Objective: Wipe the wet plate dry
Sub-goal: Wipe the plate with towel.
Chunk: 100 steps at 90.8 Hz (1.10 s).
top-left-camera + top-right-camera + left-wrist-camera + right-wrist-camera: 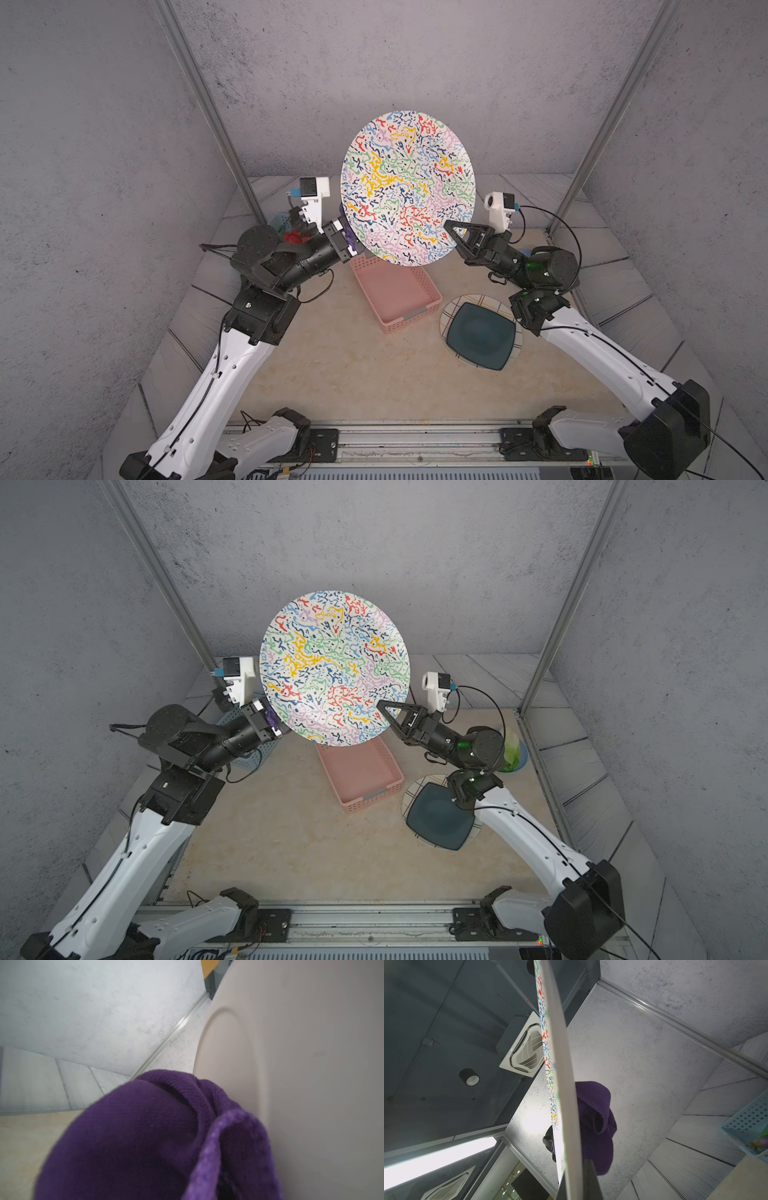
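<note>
A round plate [407, 187] [334, 667] with a many-coloured squiggle pattern stands nearly upright in the air, its patterned face toward both top views. My right gripper [449, 229] [577, 1169] is shut on its lower right rim [564, 1084]. A purple cloth [348, 237] [145, 1136] [596, 1126] is bunched in my left gripper [352, 245], which is shut on it. The cloth presses against the plain white back of the plate [311, 1064] at its lower left edge. It hides the left fingers in the left wrist view.
A pink basket [395, 291] lies on the table below the plate. A dark square plate [482, 334] rests on a white checked plate [449, 316] at the right. A blue basket [249, 754] stands behind the left arm, and a green leafy item [512, 748] sits behind the right arm.
</note>
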{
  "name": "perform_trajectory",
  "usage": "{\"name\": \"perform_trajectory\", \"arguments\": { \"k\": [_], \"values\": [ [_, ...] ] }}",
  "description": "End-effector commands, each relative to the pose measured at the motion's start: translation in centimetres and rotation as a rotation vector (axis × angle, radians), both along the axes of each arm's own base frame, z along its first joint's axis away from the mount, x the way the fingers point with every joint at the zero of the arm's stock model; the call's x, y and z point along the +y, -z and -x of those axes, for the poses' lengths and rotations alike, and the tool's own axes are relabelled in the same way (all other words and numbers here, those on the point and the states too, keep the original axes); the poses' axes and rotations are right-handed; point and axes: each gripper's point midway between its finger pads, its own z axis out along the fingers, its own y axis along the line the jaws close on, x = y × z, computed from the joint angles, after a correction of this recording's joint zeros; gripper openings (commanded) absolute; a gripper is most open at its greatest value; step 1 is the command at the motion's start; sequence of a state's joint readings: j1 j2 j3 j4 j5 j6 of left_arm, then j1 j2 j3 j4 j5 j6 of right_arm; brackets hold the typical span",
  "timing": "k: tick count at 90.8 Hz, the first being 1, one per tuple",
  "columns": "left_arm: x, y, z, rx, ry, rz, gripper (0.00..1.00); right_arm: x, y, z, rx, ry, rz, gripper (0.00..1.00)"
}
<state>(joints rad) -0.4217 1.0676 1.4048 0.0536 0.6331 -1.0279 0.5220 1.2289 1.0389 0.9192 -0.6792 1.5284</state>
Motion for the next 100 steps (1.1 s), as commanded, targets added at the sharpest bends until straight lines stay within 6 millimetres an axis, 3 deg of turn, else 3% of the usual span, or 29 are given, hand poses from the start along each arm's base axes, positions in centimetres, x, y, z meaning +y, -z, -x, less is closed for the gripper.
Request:
{"name": "perform_trajectory", "arguments": {
  "k": [1,9,23,49,65,81,91,100],
  "values": [
    [2.0,-2.0,-1.1,-0.008,-0.074,0.047,0.0,-0.4,2.3,0.0,0.042,0.021,0.023,0.0],
    [0.5,-3.0,-1.8,-0.026,0.038,0.09,0.0,-0.2,3.1,1.2,0.043,-0.01,0.025,0.0],
    [-2.9,-3.3,0.8,-0.129,0.261,0.084,0.0,1.7,4.3,2.1,0.06,-0.079,0.055,0.0],
    [-5.6,-0.5,4.3,-0.144,0.365,0.042,0.0,2.4,3.1,-1.2,0.085,-0.072,-0.065,0.0],
    [-5.3,2.9,4.3,-0.086,0.329,0.034,0.0,0.6,2.5,-5.1,0.134,0.019,-0.113,0.0],
    [-4.1,7.2,4.2,-0.038,0.221,-0.062,0.0,-2.3,3.9,-9.1,0.208,0.135,-0.129,0.0],
    [-2.7,10.8,3.4,-0.009,0.08,-0.229,0.0,-2.7,6.0,-9.9,0.231,0.192,-0.062,0.0],
    [-1.9,13.7,1.9,0.03,-0.012,-0.345,0.0,-2.2,7.5,-9.5,0.22,0.201,0.027,0.0]
  ]
}}
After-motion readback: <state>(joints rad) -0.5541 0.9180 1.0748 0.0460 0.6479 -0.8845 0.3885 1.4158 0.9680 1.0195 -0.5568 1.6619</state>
